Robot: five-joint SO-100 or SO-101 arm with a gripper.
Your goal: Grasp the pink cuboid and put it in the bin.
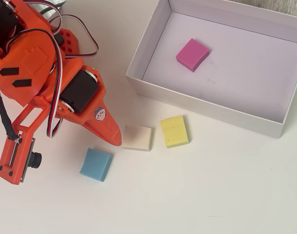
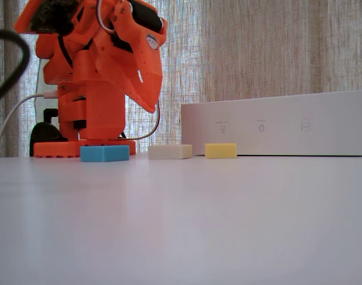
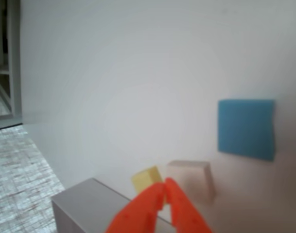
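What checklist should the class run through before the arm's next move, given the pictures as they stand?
1. Pink cuboid inside the bin: ok, it lies flat on the floor.
2. Hand empty: ok, tips together in the wrist view, nothing between them.
3. Hand lifted off the table: ok, the fixed view shows it above the blocks.
4. Blue block, cream block and yellow block outside the bin: ok.
5. Hand not touching the cream block: cannot tell overhead.
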